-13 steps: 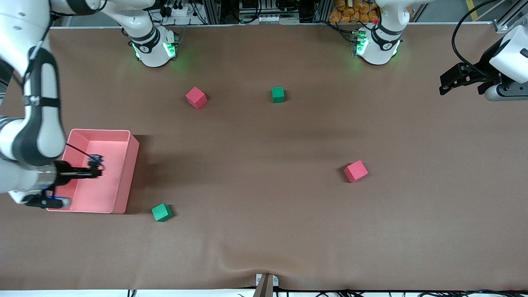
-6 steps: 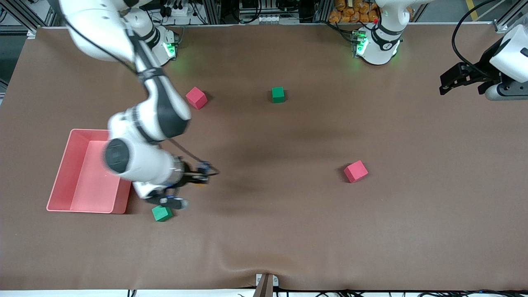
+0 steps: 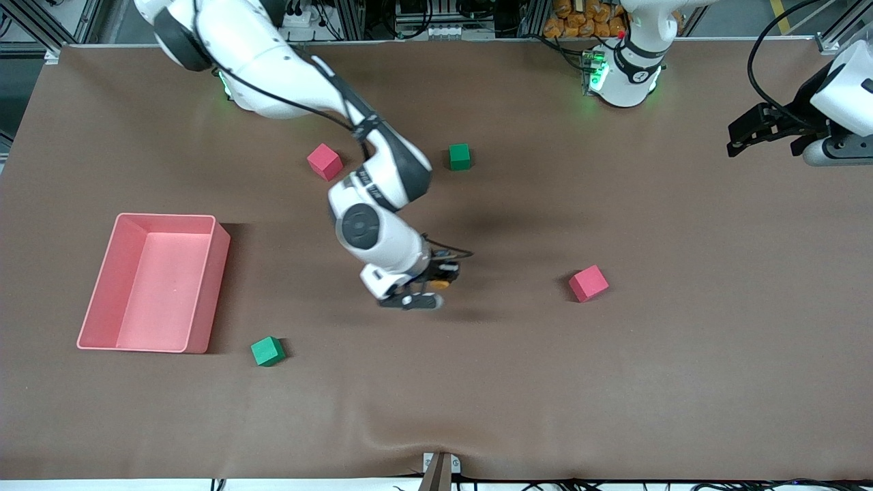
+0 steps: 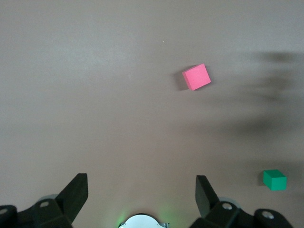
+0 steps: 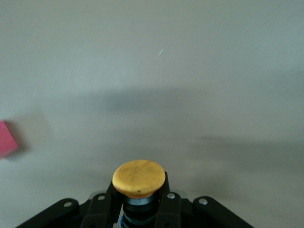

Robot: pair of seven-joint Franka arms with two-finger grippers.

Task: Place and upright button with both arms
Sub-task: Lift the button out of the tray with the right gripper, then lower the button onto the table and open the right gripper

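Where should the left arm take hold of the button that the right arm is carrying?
Probably by the round orange cap of the button, coming from the end away from the right gripper, whose fingers already cover the body. The left gripper waits open at its table end.

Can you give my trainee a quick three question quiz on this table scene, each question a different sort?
1. True or false: the right gripper has its jaws shut on the button.
2. How many cubes lie on the table? A) two B) three C) four
3. Fill in: the left gripper, waiting at the left arm's end of the table, has its jaws ____.

Key: 1 true. 2 C, two red and two green. 3 open.
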